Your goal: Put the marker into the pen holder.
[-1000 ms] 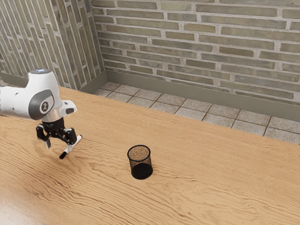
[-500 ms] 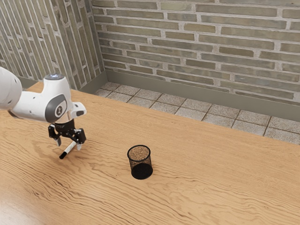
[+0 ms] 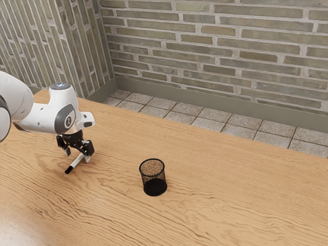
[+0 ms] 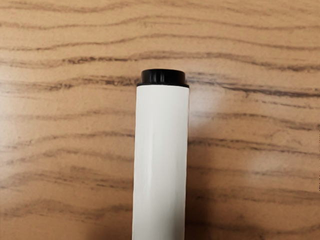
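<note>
Straddling the marker (image 3: pixel 76 162), the pincer (image 3: pixel 77 156) stands low over the table (image 3: pixel 215 205), its fingers apart on either side, released and grasping nothing; whether either touches, I cannot tell. The marker lies just beneath, its long axis running across the line between the fingers, so squeezing straight inward should suit. The pen holder (image 3: pixel 154 178) stands well apart, toward the exterior view's right.

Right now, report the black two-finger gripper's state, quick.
Black two-finger gripper: open, its fingers standing apart at the white, black-ended marker, not shut on it.
</note>
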### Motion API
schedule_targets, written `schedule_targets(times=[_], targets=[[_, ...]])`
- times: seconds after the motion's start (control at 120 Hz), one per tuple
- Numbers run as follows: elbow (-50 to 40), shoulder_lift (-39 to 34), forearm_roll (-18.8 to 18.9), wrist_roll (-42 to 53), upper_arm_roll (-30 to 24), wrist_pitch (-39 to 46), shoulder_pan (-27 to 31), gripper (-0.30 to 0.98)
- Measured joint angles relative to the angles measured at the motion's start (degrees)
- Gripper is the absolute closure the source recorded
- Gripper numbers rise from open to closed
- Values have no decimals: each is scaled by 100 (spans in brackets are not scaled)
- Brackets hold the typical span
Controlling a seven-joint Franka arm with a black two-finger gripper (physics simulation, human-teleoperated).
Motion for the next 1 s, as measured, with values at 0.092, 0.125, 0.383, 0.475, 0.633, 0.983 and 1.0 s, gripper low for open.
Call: schedule_targets(times=[0.092,0.125,0.383,0.475,0.633,0.983,1.0], targets=[[72,44,-11,131,-1,8,27,1],[134,80,-14,174,-14,10,37,1],[419,259,-331,346,-35,-31,56,0],[453,273,-438,302,-35,-87,61,2],[468,276,-518,188,-35,-168,60,10],[470,277,-542,18,-30,-227,62,46],[470,277,-542,12,-29,-228,60,48]])
